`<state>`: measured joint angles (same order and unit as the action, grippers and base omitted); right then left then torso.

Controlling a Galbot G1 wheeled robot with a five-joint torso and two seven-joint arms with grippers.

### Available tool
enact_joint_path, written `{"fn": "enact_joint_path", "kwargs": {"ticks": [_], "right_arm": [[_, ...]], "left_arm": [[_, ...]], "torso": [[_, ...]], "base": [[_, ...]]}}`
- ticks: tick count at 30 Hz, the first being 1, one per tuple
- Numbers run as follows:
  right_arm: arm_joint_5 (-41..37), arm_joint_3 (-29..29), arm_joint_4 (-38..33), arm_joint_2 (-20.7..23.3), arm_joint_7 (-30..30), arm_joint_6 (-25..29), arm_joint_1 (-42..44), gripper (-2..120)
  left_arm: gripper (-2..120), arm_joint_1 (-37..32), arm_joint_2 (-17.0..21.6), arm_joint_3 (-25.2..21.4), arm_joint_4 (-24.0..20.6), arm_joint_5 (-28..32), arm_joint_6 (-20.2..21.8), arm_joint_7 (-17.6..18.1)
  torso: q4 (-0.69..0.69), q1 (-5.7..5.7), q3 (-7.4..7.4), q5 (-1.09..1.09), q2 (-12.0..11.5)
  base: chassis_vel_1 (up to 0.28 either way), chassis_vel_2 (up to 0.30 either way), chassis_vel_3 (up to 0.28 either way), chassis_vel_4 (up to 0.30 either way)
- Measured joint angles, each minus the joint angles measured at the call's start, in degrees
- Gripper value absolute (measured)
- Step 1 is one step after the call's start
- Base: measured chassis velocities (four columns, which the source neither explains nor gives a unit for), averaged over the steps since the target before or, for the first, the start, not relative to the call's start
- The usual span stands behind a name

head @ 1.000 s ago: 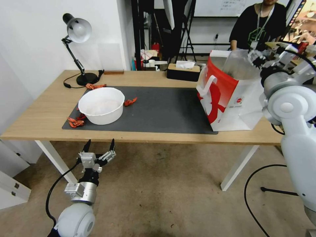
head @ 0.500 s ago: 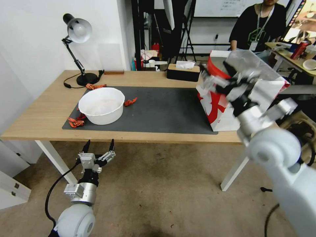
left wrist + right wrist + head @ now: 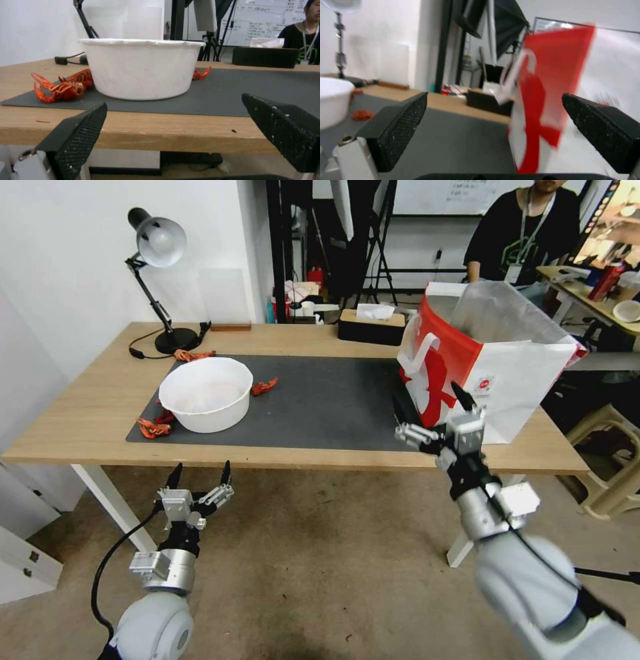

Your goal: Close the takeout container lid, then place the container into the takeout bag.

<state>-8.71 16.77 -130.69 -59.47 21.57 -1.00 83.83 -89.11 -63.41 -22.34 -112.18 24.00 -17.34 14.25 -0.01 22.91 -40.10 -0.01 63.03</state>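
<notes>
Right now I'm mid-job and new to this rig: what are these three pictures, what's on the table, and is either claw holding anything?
The wide picture comes from the robot's head, looking down at a wooden table. The other two come from cameras on each wrist, looking out between that claw's black fingers. The left gripper hangs open just in front of the table's front edge, facing the white bowl. The right gripper is open and empty at the table's front edge, beside the takeout bag. Red crayfish pieces lie around the bowl on a dark mat; a desk lamp stands at the back.
</notes>
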Motion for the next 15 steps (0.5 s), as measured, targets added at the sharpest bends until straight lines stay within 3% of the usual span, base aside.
{"fn": "enact_joint_path", "kwargs": {"ticks": [15], "right_arm": [[5.01,-2.66,9.13,-3.60,4.37,10.95,9.05,100]], "left_arm": [[100,-0.08,-0.35,0.16,0.23,0.11,-0.04,0.00]], "torso": [[0.01,0.01,0.00,0.01,-0.01]], "base": [[0.000,0.000,0.000,0.000]]}}
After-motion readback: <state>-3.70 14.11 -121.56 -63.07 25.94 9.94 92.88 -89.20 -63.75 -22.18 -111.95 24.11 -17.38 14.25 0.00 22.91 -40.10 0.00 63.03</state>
